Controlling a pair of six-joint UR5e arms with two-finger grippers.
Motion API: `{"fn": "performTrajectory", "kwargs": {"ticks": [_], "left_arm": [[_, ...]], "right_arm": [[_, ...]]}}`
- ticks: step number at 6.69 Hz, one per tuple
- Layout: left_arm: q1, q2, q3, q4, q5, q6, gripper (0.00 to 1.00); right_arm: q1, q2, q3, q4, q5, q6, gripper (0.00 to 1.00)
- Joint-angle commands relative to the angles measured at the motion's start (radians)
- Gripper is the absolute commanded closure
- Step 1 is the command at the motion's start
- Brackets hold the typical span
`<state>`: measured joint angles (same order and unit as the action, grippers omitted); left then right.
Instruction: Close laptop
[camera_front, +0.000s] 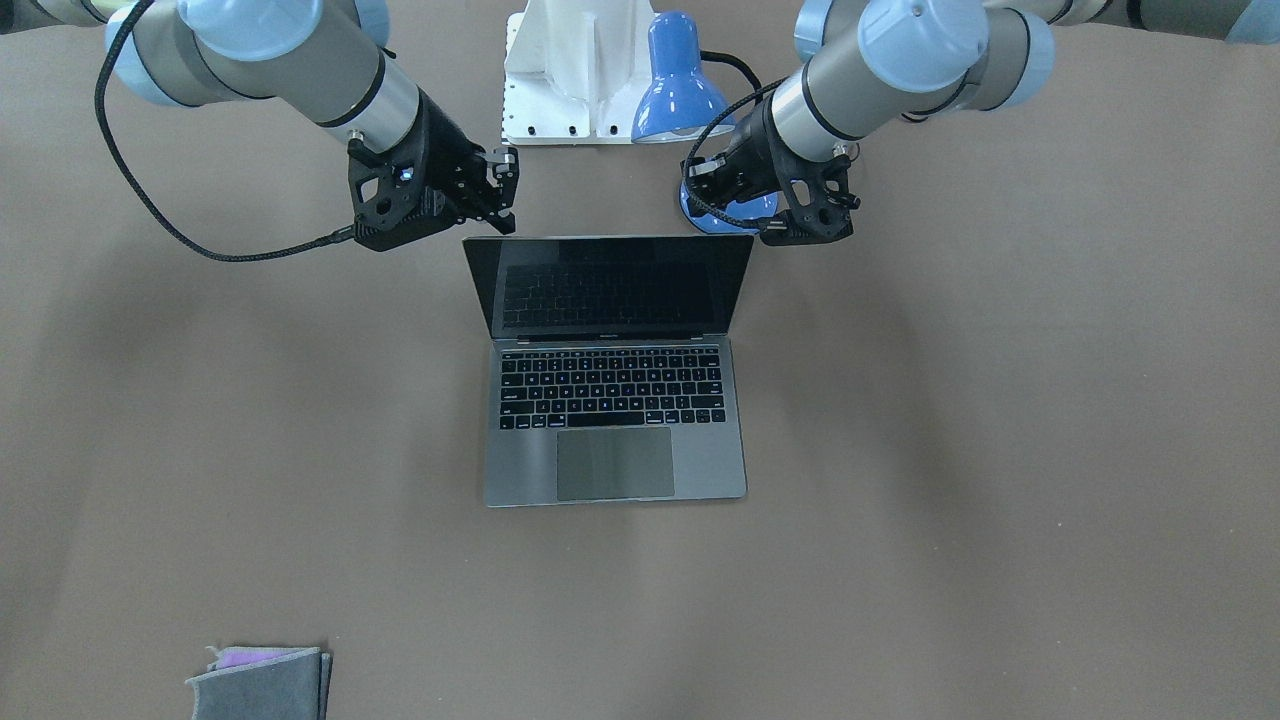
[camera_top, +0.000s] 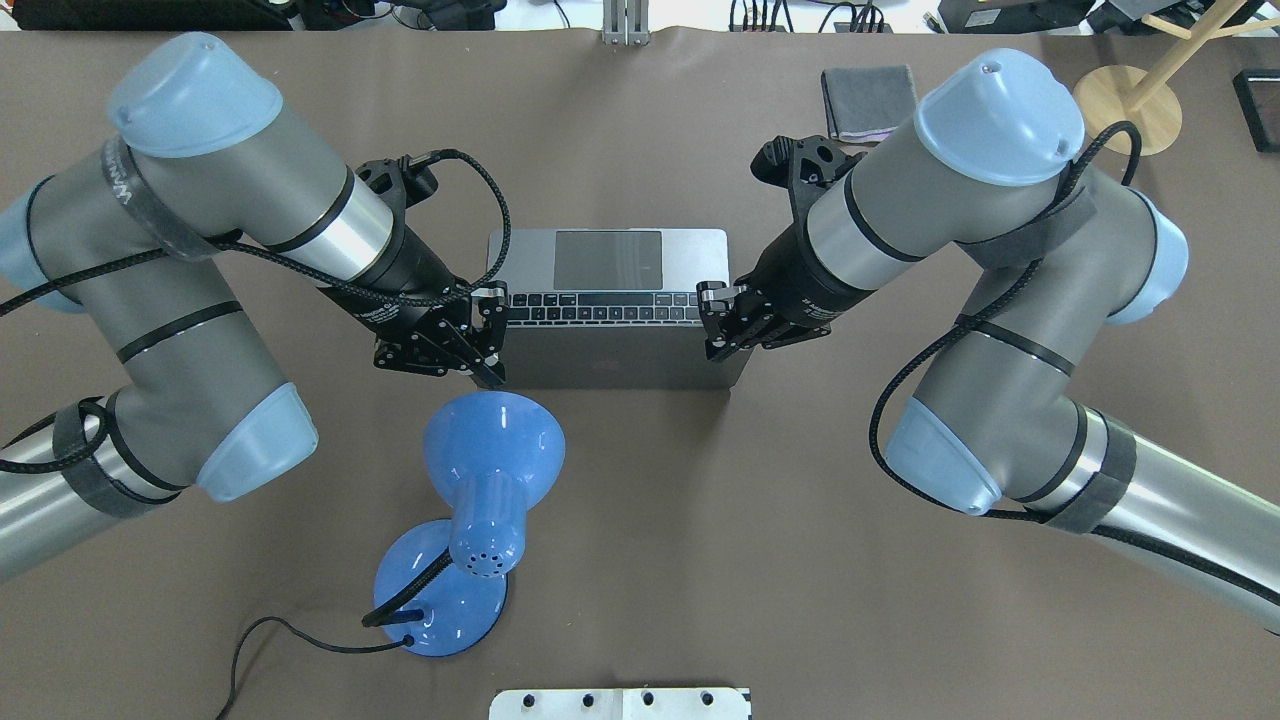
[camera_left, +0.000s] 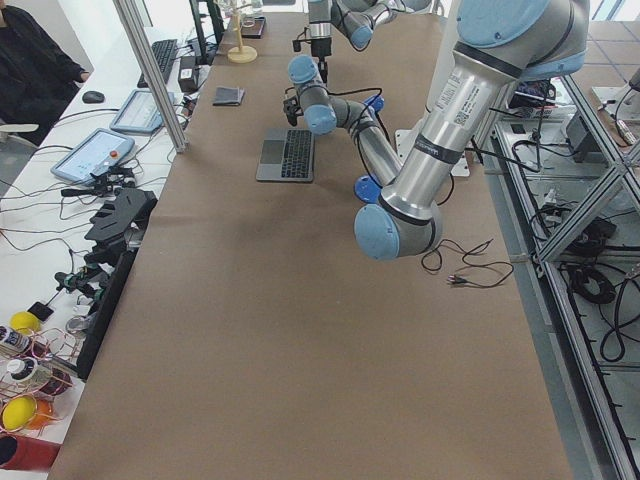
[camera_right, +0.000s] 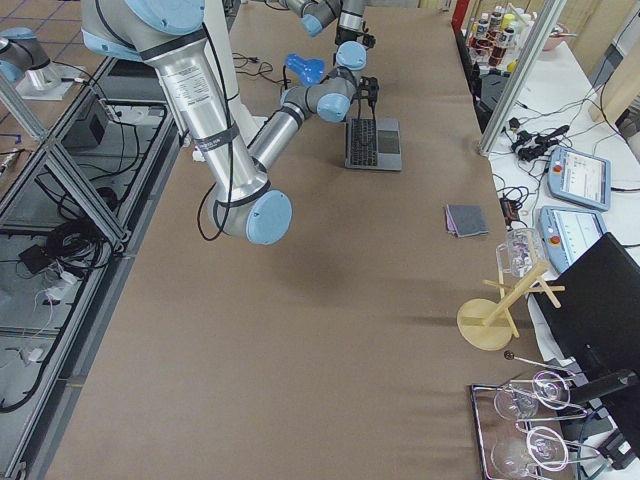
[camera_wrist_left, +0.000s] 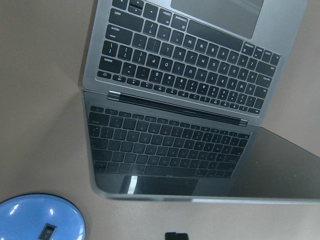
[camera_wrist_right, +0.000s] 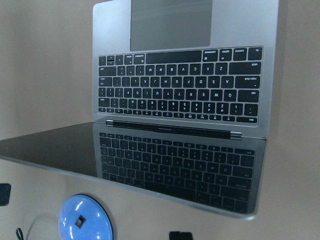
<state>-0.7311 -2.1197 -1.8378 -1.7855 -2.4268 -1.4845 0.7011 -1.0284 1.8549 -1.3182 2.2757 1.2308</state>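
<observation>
We see the laptop (camera_front: 610, 372) open in the middle of the front-facing view. Its base lies flat on the brown table (camera_front: 1000, 450), with the trackpad toward the bottom of the frame and the lid leaning back toward the top. The screen is black and mirrors the keyboard. In the overhead view the plain grey back of the lid faces us at the centre of the frame, with a strip of keys and the trackpad showing above it.

The left gripper (camera_top: 489, 338) sits at the lid's left edge in the overhead view, just left of centre. Its two fingers are closed together and hold nothing. The right gripper (camera_top: 713, 322) sits at the lid's right edge, just right of centre, with its fingers likewise closed and empty. We cannot tell whether either one touches the lid. In the front-facing view they flank the lid's top corners, the left gripper to the upper right of centre and the right gripper to the upper left.

Both wrist cameras look down on the screen and keyboard, and only a small dark bit of finger shows at the bottom edge of each.

A blue desk lamp (camera_top: 487, 520) stands in the lower left of the overhead view. Its shade is near the lid's lower left corner, just beside the left gripper. A folded grey cloth (camera_front: 262, 682) lies at the bottom left of the front-facing view, well apart from the laptop.
</observation>
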Motion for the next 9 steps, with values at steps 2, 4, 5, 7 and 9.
{"fn": "performTrajectory", "kwargs": {"ticks": [2, 4, 5, 7, 9], "left_arm": [[0.003, -0.041, 0.05, 0.0, 0.0, 0.006, 1.0], [0.003, -0.065, 0.139, -0.066, 0.028, 0.006, 1.0], [0.003, -0.066, 0.146, -0.072, 0.029, 0.007, 1.0], [-0.005, -0.083, 0.16, -0.074, 0.052, 0.007, 1.0], [-0.013, -0.098, 0.183, -0.077, 0.058, 0.009, 1.0]], "right_arm": [[0.0, 0.014, -0.023, 0.001, -0.012, -0.001, 1.0], [0.001, 0.016, -0.023, 0.001, -0.013, -0.001, 1.0], [0.008, 0.018, -0.023, 0.001, -0.027, -0.001, 1.0], [0.018, 0.056, -0.074, -0.001, -0.056, -0.001, 1.0], [0.02, 0.109, -0.169, 0.013, -0.084, -0.001, 1.0]]}}
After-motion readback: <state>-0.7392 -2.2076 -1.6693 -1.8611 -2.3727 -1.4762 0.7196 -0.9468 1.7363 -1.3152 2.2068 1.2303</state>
